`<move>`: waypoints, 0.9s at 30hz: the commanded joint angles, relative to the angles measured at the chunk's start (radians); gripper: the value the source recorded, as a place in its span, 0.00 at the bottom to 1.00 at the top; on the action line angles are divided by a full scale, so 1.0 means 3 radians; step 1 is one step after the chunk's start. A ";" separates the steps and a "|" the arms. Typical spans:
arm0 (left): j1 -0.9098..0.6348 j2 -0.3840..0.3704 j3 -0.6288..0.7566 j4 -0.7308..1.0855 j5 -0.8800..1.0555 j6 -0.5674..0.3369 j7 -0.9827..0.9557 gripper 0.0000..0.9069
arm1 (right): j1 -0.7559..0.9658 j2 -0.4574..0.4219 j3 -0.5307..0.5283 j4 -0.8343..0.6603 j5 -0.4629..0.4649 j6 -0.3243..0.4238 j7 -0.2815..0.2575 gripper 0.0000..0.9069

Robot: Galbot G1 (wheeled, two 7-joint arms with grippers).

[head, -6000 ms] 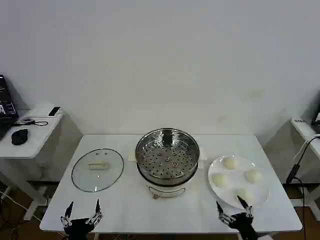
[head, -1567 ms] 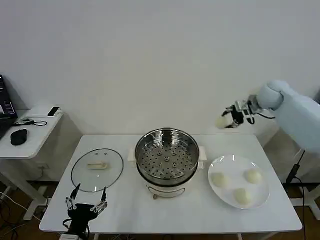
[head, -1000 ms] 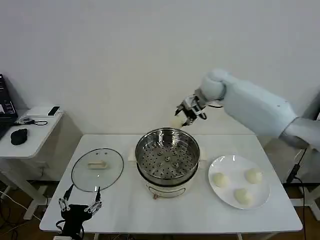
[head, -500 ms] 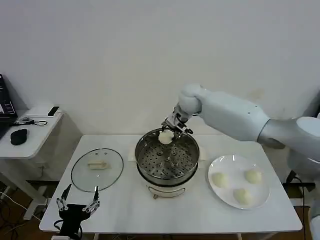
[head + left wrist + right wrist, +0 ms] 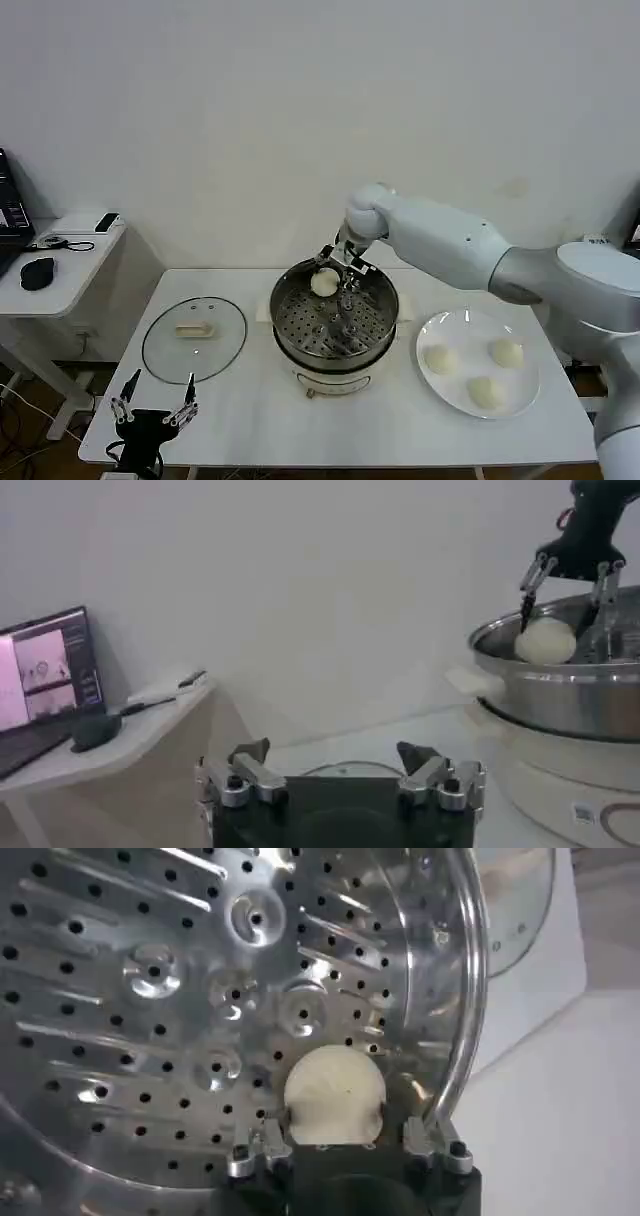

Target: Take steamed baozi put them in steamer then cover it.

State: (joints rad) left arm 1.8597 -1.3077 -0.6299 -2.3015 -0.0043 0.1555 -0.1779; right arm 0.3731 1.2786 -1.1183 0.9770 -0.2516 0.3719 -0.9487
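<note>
The steel steamer [image 5: 332, 352] stands mid-table with its perforated tray [image 5: 150, 998] bare except at the back. There my right gripper [image 5: 336, 268] reaches down inside the rim, shut on one cream baozi [image 5: 324, 283] that sits low over the tray [image 5: 335, 1093]. Three more baozi [image 5: 441, 360] [image 5: 507, 351] [image 5: 486, 392] lie on the white plate [image 5: 470, 335] to the steamer's right. The glass cover [image 5: 195, 340] lies flat on the table left of the steamer. My left gripper [image 5: 152, 412] hangs open and empty at the table's near left edge [image 5: 335, 758].
A small white side table [image 5: 60, 265] with a mouse, cables and a laptop stands off to the left. Another table edge [image 5: 610, 250] shows at far right. A white wall runs close behind the work table.
My right gripper has come down from above the steamer's rim into the pot, carrying the baozi to the back of the tray. The left gripper, cover and plate have stayed put.
</note>
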 commanded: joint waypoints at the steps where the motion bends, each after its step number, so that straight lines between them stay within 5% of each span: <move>1: 0.0006 0.0000 -0.0003 -0.0001 -0.0001 -0.0002 -0.0002 1.00 | -0.0042 0.0055 -0.0008 -0.0122 -0.0159 0.0245 0.0097 0.71; 4: 0.0004 -0.0002 -0.0004 -0.0007 -0.0001 -0.0001 -0.0004 1.00 | -0.0029 0.0039 -0.0008 -0.0077 -0.0123 0.0256 0.0109 0.99; 5: 0.0003 -0.0004 -0.0005 -0.0008 -0.0001 -0.0001 -0.0005 1.00 | -0.0020 0.0028 -0.0009 -0.0062 -0.0113 0.0254 0.0108 1.00; 12: 0.0008 -0.0009 -0.0001 -0.0007 -0.0001 -0.0003 -0.0008 1.00 | 0.0252 -0.0203 -0.0056 0.0337 0.0111 0.0137 0.0032 1.00; 20: -0.0020 0.0017 0.0022 -0.0027 -0.0018 0.0003 -0.0003 1.00 | 0.0703 -0.0846 -0.0226 0.0909 0.0628 -0.0231 -0.0065 1.00; 27: -0.0059 0.0070 0.0058 -0.0028 -0.0034 0.0018 -0.0003 1.00 | 0.0922 -0.1668 -0.0471 0.1474 0.0820 -0.1007 -0.0042 1.00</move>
State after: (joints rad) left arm 1.8420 -1.2874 -0.6136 -2.3102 -0.0156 0.1613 -0.1791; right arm 0.5278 1.0911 -1.1804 1.1782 -0.1273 0.3186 -0.9568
